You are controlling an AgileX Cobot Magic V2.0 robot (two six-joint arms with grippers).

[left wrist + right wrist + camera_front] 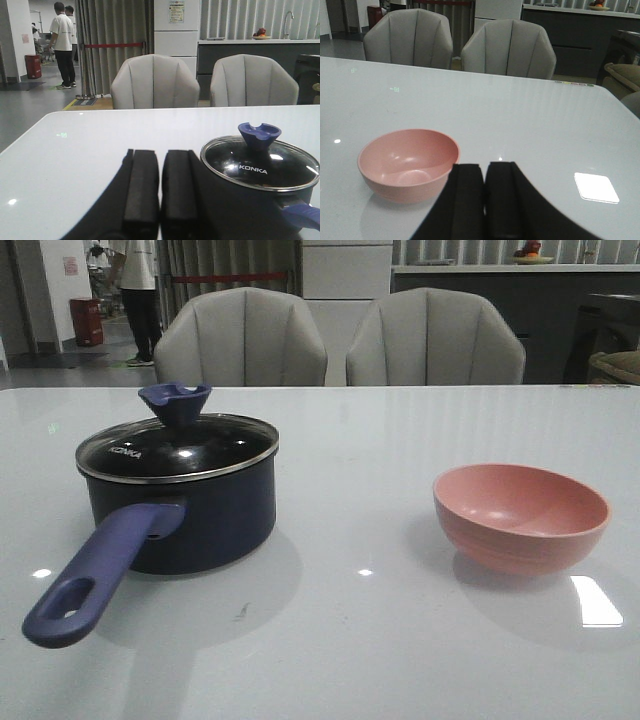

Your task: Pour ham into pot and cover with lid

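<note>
Both our grippers, left [160,192] and right [484,197], rest closed and empty as the lid [180,445] sits on the pot [185,515] at frame left, the bowl [520,515] at right bare, ham unseen, the job seemingly complete.

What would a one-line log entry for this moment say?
lid: on saucepan | pink bowl: empty, upright | ham: not visible | left gripper: shut, holding nothing | right gripper: shut, holding nothing
</note>
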